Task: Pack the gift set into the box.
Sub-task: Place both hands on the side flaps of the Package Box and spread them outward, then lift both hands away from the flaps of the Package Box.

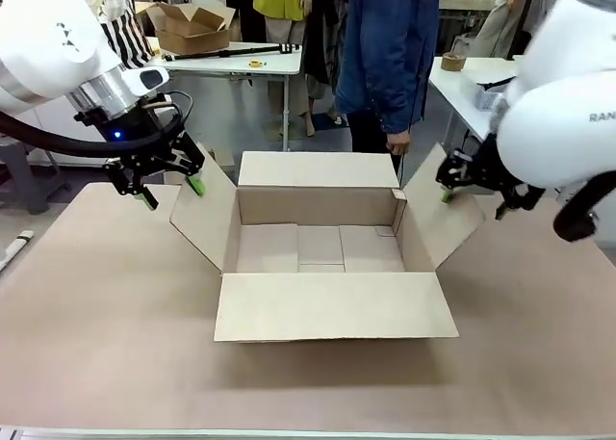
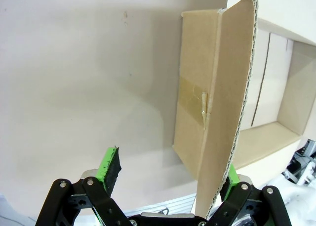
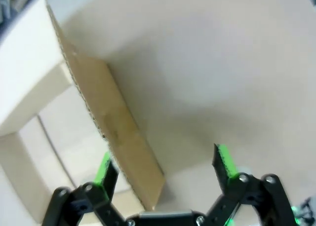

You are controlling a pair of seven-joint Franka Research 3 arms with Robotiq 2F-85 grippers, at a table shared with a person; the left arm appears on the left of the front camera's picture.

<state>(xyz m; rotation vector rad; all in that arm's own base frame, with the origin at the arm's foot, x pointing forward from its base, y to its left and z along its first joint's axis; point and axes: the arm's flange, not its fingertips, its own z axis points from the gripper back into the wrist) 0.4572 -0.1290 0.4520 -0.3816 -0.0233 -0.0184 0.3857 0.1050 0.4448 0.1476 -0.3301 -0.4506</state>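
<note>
Four flaps splay out from the cardboard box [image 1: 318, 252], which sits mid-desk [image 1: 87, 305] in the front view with its floor bare. The left end effector [image 1: 171, 192] hangs at the top edge of the box's left flap [image 1: 204, 219], and the right end effector [image 1: 467, 192] hangs at the top edge of the box's right flap [image 1: 438, 219]. A person [image 1: 390, 45] stands just behind the box's far flap.

In the left wrist view, the left end effector [image 2: 170, 169] has its fingers spread wide. The left flap [image 2: 222, 112] runs edge-on down between them, close against one pad and well apart from the other, so nothing is clamped.

In the right wrist view, the right end effector [image 3: 163, 159] is likewise spread. The right flap [image 3: 116, 132] passes between its fingers, hard by one pad.

Each flap sits off-centre in its opening. If the fingers close from here, one pad would likely meet the board first and push it sideways, creasing the flap or sliding the light box across the desk. An uneven pull by the two arms could also twist the box, and a flap let go might spring inward and narrow the opening for the gift set.
</note>
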